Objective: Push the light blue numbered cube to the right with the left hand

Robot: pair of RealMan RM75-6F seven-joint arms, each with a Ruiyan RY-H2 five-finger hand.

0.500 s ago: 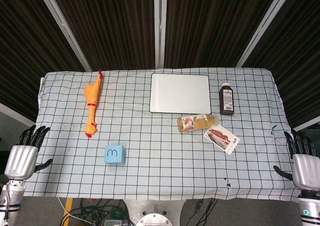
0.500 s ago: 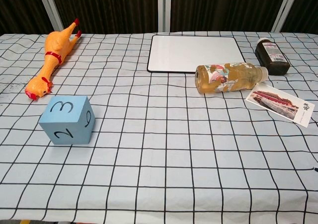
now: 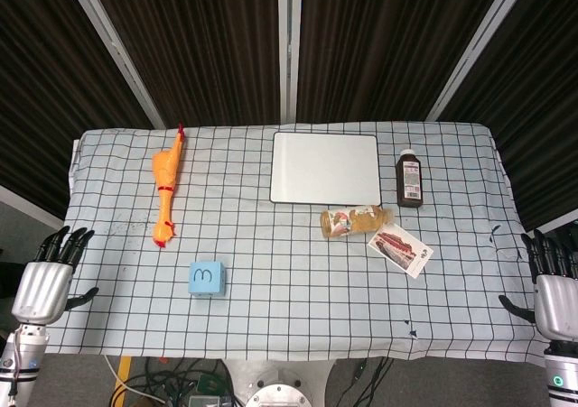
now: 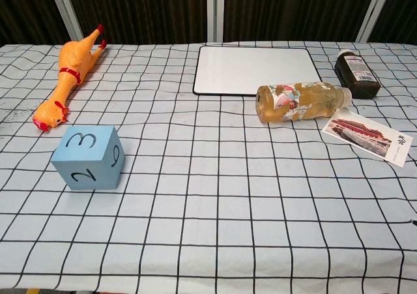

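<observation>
The light blue numbered cube (image 3: 207,278) (image 4: 88,157) rests on the checked tablecloth near the front left, its top face showing a 3. My left hand (image 3: 47,281) hangs off the table's left edge, well left of the cube, fingers spread and holding nothing. My right hand (image 3: 553,292) is beyond the table's right front corner, fingers apart and empty. The chest view shows neither hand.
A rubber chicken (image 3: 165,186) lies behind the cube at the left. A white board (image 3: 325,168) sits at the back centre, with a dark bottle (image 3: 409,180) lying on its side to its right. A tea bottle (image 3: 354,220) lies on its side beside a postcard (image 3: 400,249).
Both hands have stayed almost still at the table's sides. The cube and other objects have not moved.
</observation>
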